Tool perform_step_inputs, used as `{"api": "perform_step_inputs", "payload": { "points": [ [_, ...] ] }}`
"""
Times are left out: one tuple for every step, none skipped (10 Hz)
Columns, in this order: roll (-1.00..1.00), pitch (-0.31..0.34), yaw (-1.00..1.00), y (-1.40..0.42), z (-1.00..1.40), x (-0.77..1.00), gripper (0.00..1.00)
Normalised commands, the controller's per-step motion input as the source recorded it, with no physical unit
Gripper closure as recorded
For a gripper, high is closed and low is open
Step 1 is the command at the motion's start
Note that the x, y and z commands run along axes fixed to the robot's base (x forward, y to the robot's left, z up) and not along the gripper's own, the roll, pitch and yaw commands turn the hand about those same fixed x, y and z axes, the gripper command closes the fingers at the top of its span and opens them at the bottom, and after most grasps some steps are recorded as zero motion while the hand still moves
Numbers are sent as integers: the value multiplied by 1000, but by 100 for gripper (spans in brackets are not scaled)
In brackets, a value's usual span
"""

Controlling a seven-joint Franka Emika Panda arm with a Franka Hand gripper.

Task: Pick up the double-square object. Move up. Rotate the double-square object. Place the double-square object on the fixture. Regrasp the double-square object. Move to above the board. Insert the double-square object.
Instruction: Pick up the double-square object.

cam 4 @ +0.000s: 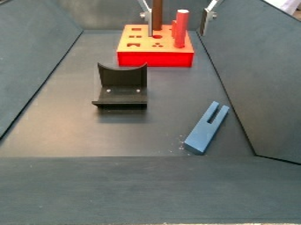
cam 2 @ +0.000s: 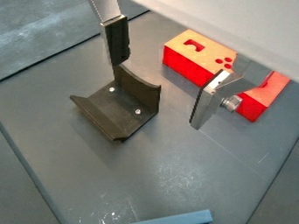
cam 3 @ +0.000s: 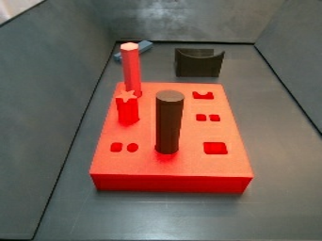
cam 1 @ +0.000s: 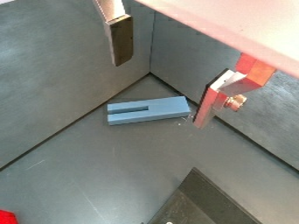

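The double-square object (cam 1: pixel 149 110) is a slim blue-grey bar with a slot in its top face. It lies flat on the grey floor close to a side wall, also seen as the bar (cam 4: pixel 205 127) in a side view. My gripper (cam 1: pixel 170 74) hangs well above the floor, open, with nothing between its fingers (cam 1: pixel 121 39). The dark fixture (cam 2: pixel 117 109) with its curved notch stands below the gripper (cam 2: pixel 163 74) in a wrist view. The red board (cam 4: pixel 153 46) sits at the far end, beyond the fixture (cam 4: pixel 120 86). Only the two ends of the bar (cam 3: pixel 145 45) show behind the red peg.
A tall red hexagonal peg (cam 3: pixel 131 71) and a thick dark cylinder (cam 3: pixel 169 120) stand up from the board (cam 3: pixel 189 165). Grey walls enclose the floor on all sides. A red block (cam 2: pixel 267 94) is seen behind one finger.
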Motion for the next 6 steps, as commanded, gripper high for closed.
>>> {"api": "perform_step_inputs", "payload": {
  "points": [
    [0,16,-71,103,0,0,0],
    [-17,0,-569,369,-163,-34,0],
    [-50,6,-631,300,-246,0,0],
    [-56,0,-760,134,-243,-11,0],
    [-66,0,-789,100,-274,-29,0],
    [-114,-3,-751,94,-329,-20,0]
  ]
}}
